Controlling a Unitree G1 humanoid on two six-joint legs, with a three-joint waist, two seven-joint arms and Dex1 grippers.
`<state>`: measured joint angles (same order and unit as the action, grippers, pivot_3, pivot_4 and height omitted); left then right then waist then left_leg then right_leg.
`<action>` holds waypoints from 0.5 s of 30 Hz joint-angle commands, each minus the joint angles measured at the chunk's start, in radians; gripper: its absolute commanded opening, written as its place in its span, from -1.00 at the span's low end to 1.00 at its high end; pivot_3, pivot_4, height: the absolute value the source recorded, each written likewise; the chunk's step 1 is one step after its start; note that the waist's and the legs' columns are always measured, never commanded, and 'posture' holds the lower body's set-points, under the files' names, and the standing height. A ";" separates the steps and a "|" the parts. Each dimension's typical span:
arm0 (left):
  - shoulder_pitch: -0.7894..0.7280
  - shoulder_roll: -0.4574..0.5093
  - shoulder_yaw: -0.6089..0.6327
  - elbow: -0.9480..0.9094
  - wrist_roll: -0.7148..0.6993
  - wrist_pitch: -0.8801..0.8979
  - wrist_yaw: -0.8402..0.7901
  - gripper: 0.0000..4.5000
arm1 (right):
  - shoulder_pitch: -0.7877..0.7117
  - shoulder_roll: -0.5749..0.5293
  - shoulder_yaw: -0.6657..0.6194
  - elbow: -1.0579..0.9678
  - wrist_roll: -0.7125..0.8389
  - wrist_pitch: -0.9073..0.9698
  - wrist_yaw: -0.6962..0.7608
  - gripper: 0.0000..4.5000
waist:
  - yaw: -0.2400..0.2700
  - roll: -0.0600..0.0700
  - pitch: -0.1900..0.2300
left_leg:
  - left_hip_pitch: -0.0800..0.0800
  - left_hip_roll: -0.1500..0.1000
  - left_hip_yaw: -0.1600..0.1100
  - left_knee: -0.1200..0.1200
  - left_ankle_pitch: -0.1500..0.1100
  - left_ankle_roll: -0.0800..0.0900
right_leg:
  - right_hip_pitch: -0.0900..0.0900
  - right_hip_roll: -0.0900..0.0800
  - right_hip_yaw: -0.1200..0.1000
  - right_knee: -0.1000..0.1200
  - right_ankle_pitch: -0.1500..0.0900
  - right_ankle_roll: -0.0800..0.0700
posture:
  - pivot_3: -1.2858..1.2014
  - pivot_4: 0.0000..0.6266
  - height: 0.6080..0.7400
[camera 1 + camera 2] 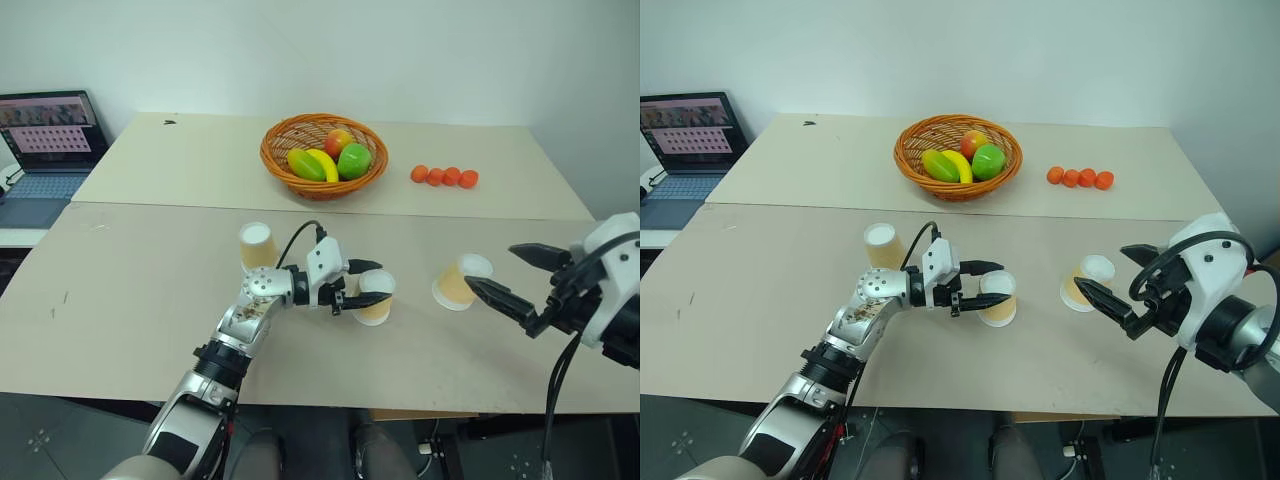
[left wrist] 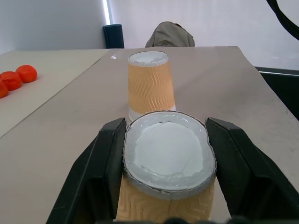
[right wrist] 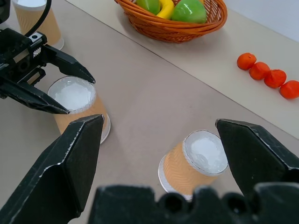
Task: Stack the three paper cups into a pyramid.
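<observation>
At table centre: left gripper (image 1: pixel 368 284) level, fingers flanking middle cup (image 1: pixel 375 297) | right gripper (image 1: pixel 506 275) spread wide, empty

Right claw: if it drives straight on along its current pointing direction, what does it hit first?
Most likely the nearest paper cup, standing upside down between the right claw fingers' lines and just ahead. Its fingers are wide open, so they might pass on either side of it; depth is uncertain.

Three pale orange tapered paper cups, all inverted on the tabletop (image 1: pixel 150 300): left cup (image 1: pixel 257 245), middle cup (image 1: pixel 375 297), right cup (image 1: pixel 460 281) well apart.
</observation>
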<state>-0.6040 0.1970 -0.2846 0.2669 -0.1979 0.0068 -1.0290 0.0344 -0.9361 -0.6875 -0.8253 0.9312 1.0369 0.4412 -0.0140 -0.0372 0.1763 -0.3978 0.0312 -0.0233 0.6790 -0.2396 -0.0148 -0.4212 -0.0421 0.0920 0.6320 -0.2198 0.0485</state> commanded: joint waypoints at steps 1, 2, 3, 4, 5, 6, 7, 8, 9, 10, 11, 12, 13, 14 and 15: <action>-0.004 -0.003 -0.004 -0.005 0.018 -0.042 0.004 0.74 | -0.008 -0.016 -0.027 -0.015 0.013 -0.008 -0.015 1.00 | 0.000 0.000 0.000 | 0.000 0.000 0.000 0.000 0.000 0.000 | 0.000 0.000 0.000 0.000 0.000 0.000 | 0.03 -0.52 0.91; -0.004 -0.003 -0.004 -0.005 0.019 -0.045 0.004 0.93 | -0.011 -0.018 -0.023 -0.012 0.013 -0.010 -0.016 1.00 | 0.000 0.000 0.000 | 0.000 0.000 0.000 0.000 0.000 0.000 | 0.000 0.000 0.000 0.000 0.000 0.000 | 0.03 -0.52 0.91; -0.004 -0.004 -0.003 -0.009 0.020 -0.044 0.004 0.98 | -0.013 -0.019 -0.020 -0.010 0.014 -0.012 -0.017 1.00 | 0.000 0.000 0.000 | 0.000 0.000 0.000 0.000 0.000 0.000 | 0.000 0.000 0.000 0.000 0.000 0.000 | 0.03 -0.52 0.91; -0.009 -0.007 -0.002 -0.034 0.013 -0.027 0.006 0.98 | -0.016 -0.022 -0.009 -0.003 0.012 -0.017 -0.012 1.00 | 0.000 0.000 0.000 | 0.000 0.000 0.000 0.000 0.000 0.000 | 0.000 0.000 0.000 0.000 0.000 0.000 | 0.03 -0.52 0.91; -0.021 -0.016 0.004 -0.068 -0.004 0.010 0.014 0.98 | -0.021 -0.023 0.005 0.005 0.006 -0.022 -0.009 1.00 | -0.001 0.000 0.000 | 0.000 0.000 0.000 0.000 0.000 0.000 | 0.000 0.000 0.000 0.000 0.000 0.000 | 0.03 -0.52 0.91; -0.029 -0.022 0.009 -0.092 -0.016 0.037 0.020 0.98 | -0.025 -0.024 0.015 0.011 0.001 -0.025 -0.007 1.00 | -0.001 0.000 0.000 | 0.000 0.000 0.000 0.000 0.000 0.000 | 0.000 0.000 0.000 0.000 0.000 0.000 | 0.03 -0.52 0.91; -0.049 -0.030 0.015 -0.126 -0.033 0.073 0.028 0.98 | -0.033 -0.025 0.027 0.019 -0.003 -0.029 -0.008 1.00 | 0.000 0.000 0.000 | 0.000 0.000 0.000 0.000 0.000 0.000 | 0.000 0.000 0.000 0.000 0.000 0.001 | 0.03 -0.52 0.91; -0.061 -0.035 0.018 -0.149 -0.042 0.097 0.033 0.98 | -0.038 -0.024 0.033 0.024 -0.006 -0.031 -0.009 1.00 | 0.000 0.000 0.000 | 0.000 0.000 0.000 0.000 0.000 0.000 | 0.000 0.000 0.000 0.000 0.000 0.001 | 0.03 -0.52 0.91; -0.067 -0.036 0.019 -0.165 -0.047 0.114 0.036 0.98 | -0.041 -0.024 0.037 0.027 -0.007 -0.032 -0.009 1.00 | 0.000 0.000 0.000 | -0.001 0.000 0.000 0.000 0.000 0.000 | 0.000 0.000 0.000 0.000 -0.001 0.002 | 0.03 -0.52 0.91; -0.092 -0.045 0.035 -0.186 -0.067 0.151 0.051 0.98 | -0.048 -0.025 0.046 0.031 -0.009 -0.036 -0.007 1.00 | 0.002 0.000 0.000 | -0.001 0.000 0.000 0.001 0.000 0.000 | 0.000 0.000 0.000 0.000 -0.001 0.003 | 0.03 -0.52 0.91; -0.145 -0.057 0.069 -0.206 -0.098 0.195 0.080 0.98 | -0.058 -0.026 0.061 0.037 -0.012 -0.040 -0.004 1.00 | 0.002 0.000 0.000 | -0.001 0.000 0.000 0.001 0.000 0.000 | 0.000 0.000 0.000 0.000 -0.001 0.004 | 0.03 -0.52 0.91; -0.184 -0.064 0.094 -0.221 -0.122 0.230 0.102 0.98 | -0.065 -0.027 0.072 0.042 -0.015 -0.043 -0.001 1.00 | 0.002 0.000 0.000 | -0.001 0.000 0.000 0.001 0.000 0.000 | 0.000 0.000 0.000 0.000 -0.002 0.004 | 0.03 -0.52 0.91; -0.208 -0.069 0.110 -0.233 -0.137 0.254 0.117 0.98 | -0.070 -0.028 0.078 0.045 -0.017 -0.044 0.002 1.00 | 0.002 0.000 0.000 | -0.001 0.000 0.000 0.001 0.000 0.000 | 0.000 0.000 0.000 0.000 -0.002 0.004 | 0.03 -0.52 0.91; -0.263 -0.061 0.149 -0.235 -0.161 0.287 0.139 0.98 | -0.082 -0.029 0.092 0.056 -0.022 -0.050 0.007 1.00 | 0.002 0.000 0.000 | -0.001 0.000 0.000 0.001 0.000 0.000 | -0.001 0.000 0.000 0.000 -0.002 0.005 | 0.03 -0.52 0.91; -0.297 -0.054 0.174 -0.236 -0.176 0.309 0.153 0.98 | -0.090 -0.029 0.100 0.064 -0.026 -0.054 0.010 1.00 | 0.001 0.000 0.000 | -0.001 0.000 0.000 0.001 0.000 0.000 | 0.000 0.000 0.000 -0.001 -0.002 0.005 | 0.03 -0.52 0.91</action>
<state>-0.8432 0.1382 -0.1703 0.0740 -0.3273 0.2761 -0.9098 -0.0332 -0.9483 -0.5859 -0.7666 0.9211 1.0232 0.4426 -0.0128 -0.0374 0.1765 -0.3988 0.0310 -0.0235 0.6800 -0.2395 -0.0147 -0.4215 -0.0421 0.0919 0.6314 -0.2217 0.0539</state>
